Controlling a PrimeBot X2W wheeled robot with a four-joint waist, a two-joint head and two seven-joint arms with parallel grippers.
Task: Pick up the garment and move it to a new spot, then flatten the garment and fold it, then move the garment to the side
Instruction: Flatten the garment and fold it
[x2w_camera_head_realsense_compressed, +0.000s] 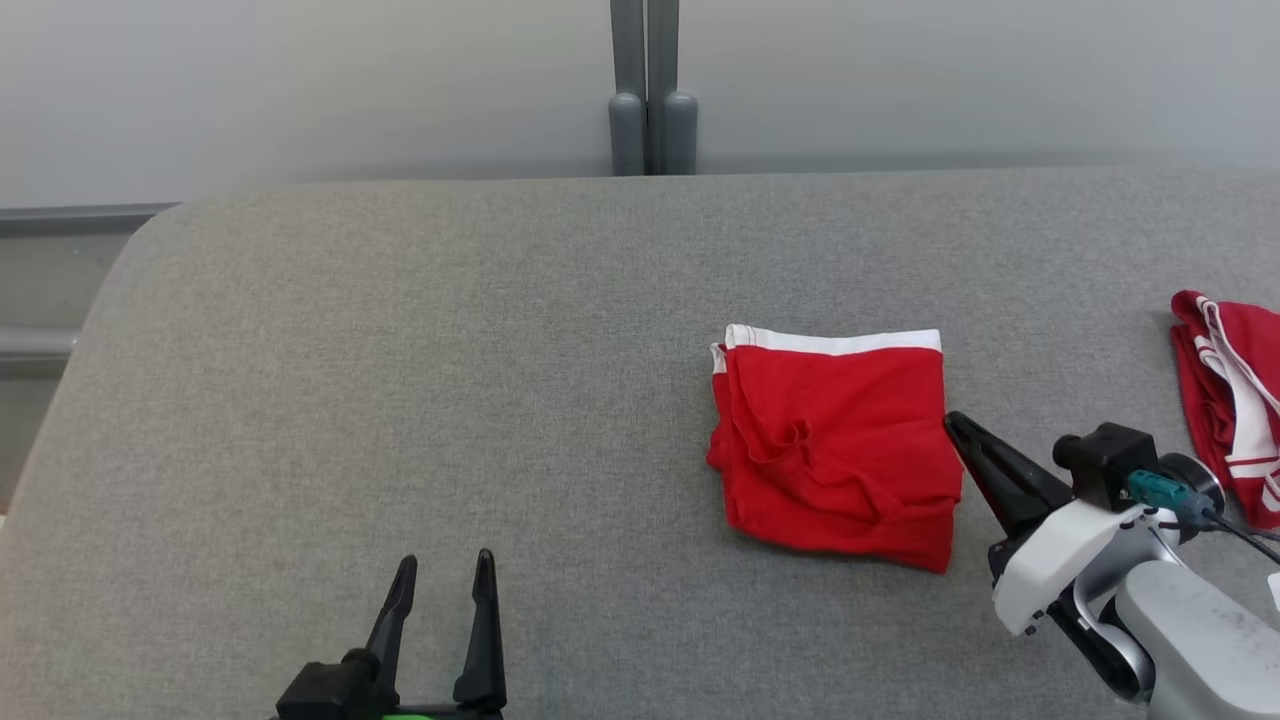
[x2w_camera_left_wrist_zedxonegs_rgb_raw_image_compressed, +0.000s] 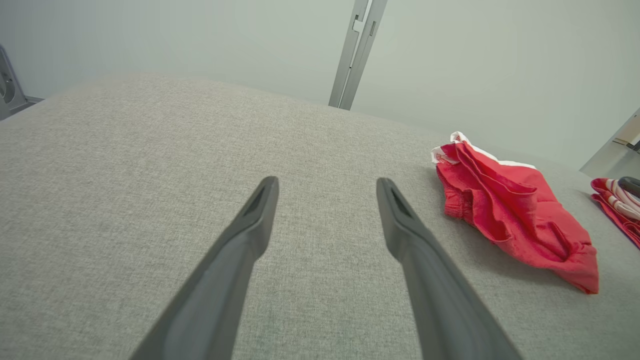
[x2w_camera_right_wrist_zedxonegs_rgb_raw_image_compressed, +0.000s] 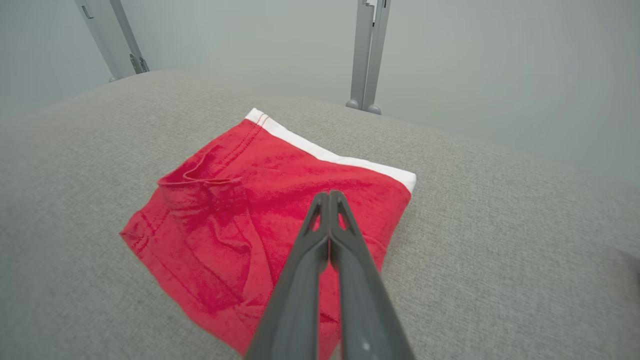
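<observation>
The garment (x2w_camera_head_realsense_compressed: 835, 445) is a red piece with a white waistband, lying folded into a rough square on the grey table (x2w_camera_head_realsense_compressed: 400, 380), right of centre. It also shows in the left wrist view as the garment (x2w_camera_left_wrist_zedxonegs_rgb_raw_image_compressed: 515, 215) and in the right wrist view as the garment (x2w_camera_right_wrist_zedxonegs_rgb_raw_image_compressed: 250, 210). My right gripper (x2w_camera_head_realsense_compressed: 952, 422) is shut, its tips at the garment's right edge, hovering over the cloth with nothing between the fingers; in its own view the right gripper (x2w_camera_right_wrist_zedxonegs_rgb_raw_image_compressed: 329, 196) points over the fabric. My left gripper (x2w_camera_head_realsense_compressed: 443, 568) stands open over bare table at the lower left, far from the garment; its left gripper (x2w_camera_left_wrist_zedxonegs_rgb_raw_image_compressed: 327, 182) is empty.
A second red garment with white stripes (x2w_camera_head_realsense_compressed: 1235, 400) lies at the table's right edge. A grey metal post (x2w_camera_head_realsense_compressed: 650, 90) stands behind the table's far edge against a pale wall. The table's left corner is rounded.
</observation>
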